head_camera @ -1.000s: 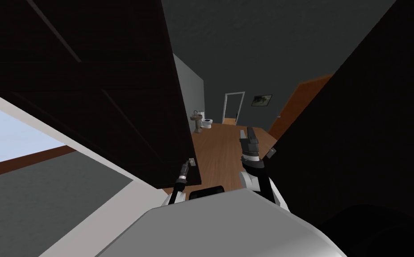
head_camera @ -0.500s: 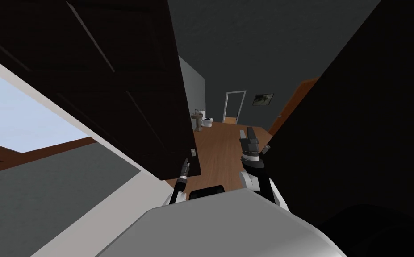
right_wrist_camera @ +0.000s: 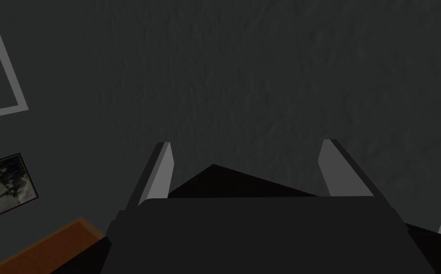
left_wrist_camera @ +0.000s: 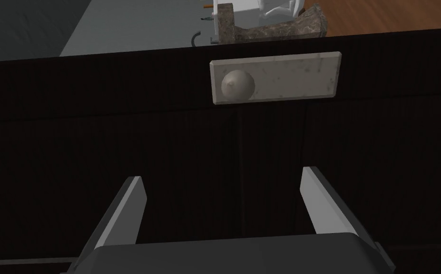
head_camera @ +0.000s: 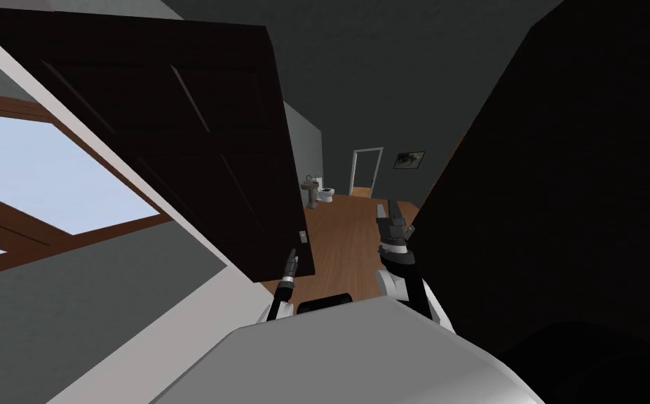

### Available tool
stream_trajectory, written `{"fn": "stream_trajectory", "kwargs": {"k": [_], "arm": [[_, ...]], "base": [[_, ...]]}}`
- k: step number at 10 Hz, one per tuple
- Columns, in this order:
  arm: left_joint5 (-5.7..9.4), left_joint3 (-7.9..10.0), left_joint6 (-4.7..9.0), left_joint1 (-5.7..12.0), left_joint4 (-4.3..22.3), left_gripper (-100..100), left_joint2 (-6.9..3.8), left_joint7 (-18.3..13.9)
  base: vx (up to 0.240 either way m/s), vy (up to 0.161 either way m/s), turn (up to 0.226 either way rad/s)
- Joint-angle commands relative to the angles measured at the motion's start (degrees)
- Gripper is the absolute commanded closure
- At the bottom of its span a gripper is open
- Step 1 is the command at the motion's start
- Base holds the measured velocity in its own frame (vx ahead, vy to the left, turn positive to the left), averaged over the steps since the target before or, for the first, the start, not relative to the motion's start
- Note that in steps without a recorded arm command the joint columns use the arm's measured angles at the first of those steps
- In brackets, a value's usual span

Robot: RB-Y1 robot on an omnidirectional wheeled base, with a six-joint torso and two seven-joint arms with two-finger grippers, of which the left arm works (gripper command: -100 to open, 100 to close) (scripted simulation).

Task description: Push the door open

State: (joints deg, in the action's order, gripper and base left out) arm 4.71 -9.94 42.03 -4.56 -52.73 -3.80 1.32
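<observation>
Door (head_camera: 197, 140) partly open. Left gripper (left_wrist_camera: 222, 173), fingers apart and empty, faces its panel near the knob (left_wrist_camera: 237, 84). More pushing likely remains.

A brown wood floor (head_camera: 348, 238) runs up the middle of the frame. At its far end stand a white toilet (head_camera: 326, 193) and a small sink (head_camera: 309, 188). Near them, a white door frame (head_camera: 366, 170) and a picture (head_camera: 411, 158) sit on the dark grey wall (head_camera: 386, 84). A pale blue window (head_camera: 43, 175) is at the left.
</observation>
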Motion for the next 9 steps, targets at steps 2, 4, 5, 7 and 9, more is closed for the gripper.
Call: {"fn": "stream_trajectory", "kwargs": {"k": [2,4,5,7,9], "arm": [[0.10,0.28,0.68,0.17,0.60,-100,-0.19,0.12],[0.18,0.53,1.15,0.26,0.98,-100,-0.15,0.24],[0.23,0.66,1.38,0.30,1.16,-100,-0.05,0.30],[0.30,0.87,1.79,0.37,1.48,-100,0.25,0.41],[0.32,0.91,1.82,0.37,1.51,-100,0.36,0.43]], "base": [[0.200,0.006,-0.026],[0.220,-0.023,-0.027],[0.180,-0.055,-0.026],[0.176,-0.032,-0.021],[0.171,0.003,-0.015]]}}
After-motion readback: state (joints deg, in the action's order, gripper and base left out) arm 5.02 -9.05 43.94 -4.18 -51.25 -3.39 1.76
